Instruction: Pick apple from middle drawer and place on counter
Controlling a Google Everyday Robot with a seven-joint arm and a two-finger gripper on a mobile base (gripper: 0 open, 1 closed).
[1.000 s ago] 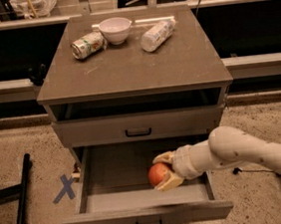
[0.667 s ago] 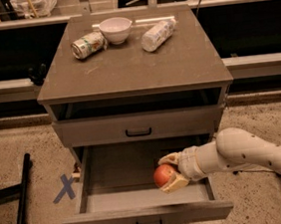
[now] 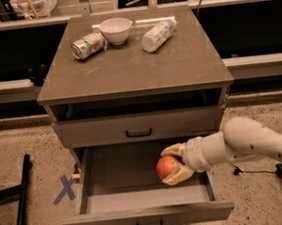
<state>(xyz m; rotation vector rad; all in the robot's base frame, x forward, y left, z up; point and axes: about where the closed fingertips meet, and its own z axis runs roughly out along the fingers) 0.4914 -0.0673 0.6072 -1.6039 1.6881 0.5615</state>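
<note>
Small round red-orange apple [image 3: 165, 167] clamped between two beige fingers of gripper [image 3: 174, 164], over right half of pulled-out grey middle drawer [image 3: 112, 175]. White arm [image 3: 244, 141] reaches in from right. Grey-brown counter [image 3: 132, 72] carries white bowl [image 3: 115, 29], tipped can [image 3: 87, 44], lying plastic bottle [image 3: 158, 35]

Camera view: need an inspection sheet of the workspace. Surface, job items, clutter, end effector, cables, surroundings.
Surface: counter, flat grey-brown top, carrying only the clutter listed below.
Job's things: apple inside the open middle drawer, right side; not on the counter yet.
Clutter: white bowl, can on its side, bottle on its side, all at the counter's back.
Grippers: end effector inside the middle drawer, fingers closed on the apple from two sides.
Cables: thin dark cable on the floor, right of the drawer.
Surroundings: blue X mark and black bar on the floor at left; upper drawer shut.
</note>
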